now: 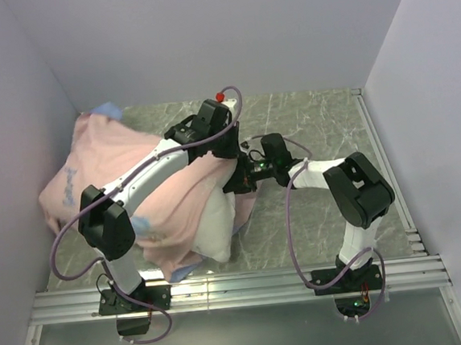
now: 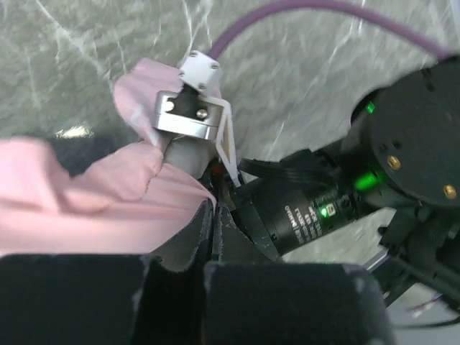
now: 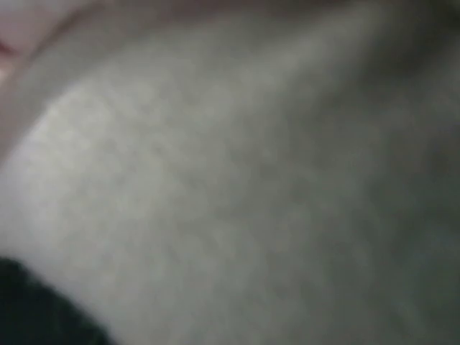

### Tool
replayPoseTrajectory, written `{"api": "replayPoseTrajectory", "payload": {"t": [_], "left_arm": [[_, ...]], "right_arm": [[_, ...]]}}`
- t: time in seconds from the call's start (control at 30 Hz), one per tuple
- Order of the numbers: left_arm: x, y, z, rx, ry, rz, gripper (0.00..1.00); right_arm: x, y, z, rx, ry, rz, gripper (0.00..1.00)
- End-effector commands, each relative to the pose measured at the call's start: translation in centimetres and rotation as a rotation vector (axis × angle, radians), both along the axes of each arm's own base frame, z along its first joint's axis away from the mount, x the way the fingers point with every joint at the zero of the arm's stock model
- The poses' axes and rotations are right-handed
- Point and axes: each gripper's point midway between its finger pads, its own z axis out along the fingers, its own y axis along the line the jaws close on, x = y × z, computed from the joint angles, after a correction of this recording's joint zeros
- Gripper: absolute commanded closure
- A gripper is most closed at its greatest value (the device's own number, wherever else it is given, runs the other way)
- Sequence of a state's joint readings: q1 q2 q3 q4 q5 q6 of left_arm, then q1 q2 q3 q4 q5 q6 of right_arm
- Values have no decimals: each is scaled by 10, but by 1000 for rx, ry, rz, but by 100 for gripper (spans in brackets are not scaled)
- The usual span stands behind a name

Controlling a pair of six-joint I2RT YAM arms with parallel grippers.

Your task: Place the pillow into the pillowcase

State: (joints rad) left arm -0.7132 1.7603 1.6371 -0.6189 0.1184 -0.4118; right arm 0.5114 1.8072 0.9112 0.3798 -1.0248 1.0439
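The left end effector (image 2: 214, 230) is clenched on the pink open edge of the pillowcase (image 1: 117, 166). The pillow (image 1: 215, 222) sticks out of that edge, its long axis running into the pillowcase. The right end effector (image 1: 241, 178) is nearer to it; whether it grips, one cannot tell.

Robot lab, white-walled cell (image 1: 202, 38), alu rails (image 1: 240, 286)

The grey, pale-veined desk (image 1: 315, 125) is stretching between plain walls at the left, back and right, with metal rails (image 1: 248, 282) running along its near edge. A pillowcase (image 1: 109, 171) is lying in a rumpled heap over the desk's left half, pink side up, with a bit of blue showing at the far corner. A white pillow (image 1: 217, 222) is sticking out of the cloth at the near side, resting on the desk.
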Motion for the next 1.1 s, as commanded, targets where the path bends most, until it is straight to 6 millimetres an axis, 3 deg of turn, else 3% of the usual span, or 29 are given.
{"api": "replayPoseTrajectory", "payload": {"t": [0.0,0.13,0.2,0.27,0.3,0.33,0.37,0.43,0.47,0.57,0.63,0.67,0.73,0.8,0.87,1.0,1.07], "left_arm": [[-29,-107,102,-492,-39,-227,100],[-14,-104,107,-496,-70,-202,100],[-10,-97,112,-485,-81,-219,96],[-3,-79,105,-414,-105,-245,79],[-1,-67,111,-389,-136,-243,56],[3,-55,111,-338,-189,-265,46],[15,-35,111,-295,-225,-235,39],[16,3,111,-209,-268,-231,23],[30,32,110,-170,-283,-170,19],[46,106,109,-45,-327,-49,13],[46,146,100,96,-354,-10,13],[42,158,93,158,-354,-18,13],[16,177,76,233,-349,-101,14],[-11,194,56,279,-359,-137,12],[-31,206,38,345,-346,-190,12],[-69,237,-24,479,-248,-235,9],[-75,248,-43,531,-237,-239,9]], "right_arm": [[25,20,55,141,-188,-31,92],[57,-6,48,99,-204,-135,92],[85,-27,44,53,-230,-227,90],[106,-37,39,-14,-272,-275,86],[114,-42,39,-31,-295,-286,79],[125,-44,44,-54,-371,-285,77],[127,-48,36,-111,-359,-298,74],[130,-51,34,-161,-416,-287,63],[125,-55,29,-191,-384,-278,61],[109,-70,17,-264,-361,-261,51],[89,-79,10,-299,-334,-244,45],[81,-81,9,-300,-319,-237,43],[56,-82,11,-259,-289,-206,35],[45,-80,15,-228,-269,-200,15],[32,-73,20,-199,-257,-155,13],[9,-57,18,-166,-186,-65,11],[-2,-46,11,-150,-156,-47,11]]}}
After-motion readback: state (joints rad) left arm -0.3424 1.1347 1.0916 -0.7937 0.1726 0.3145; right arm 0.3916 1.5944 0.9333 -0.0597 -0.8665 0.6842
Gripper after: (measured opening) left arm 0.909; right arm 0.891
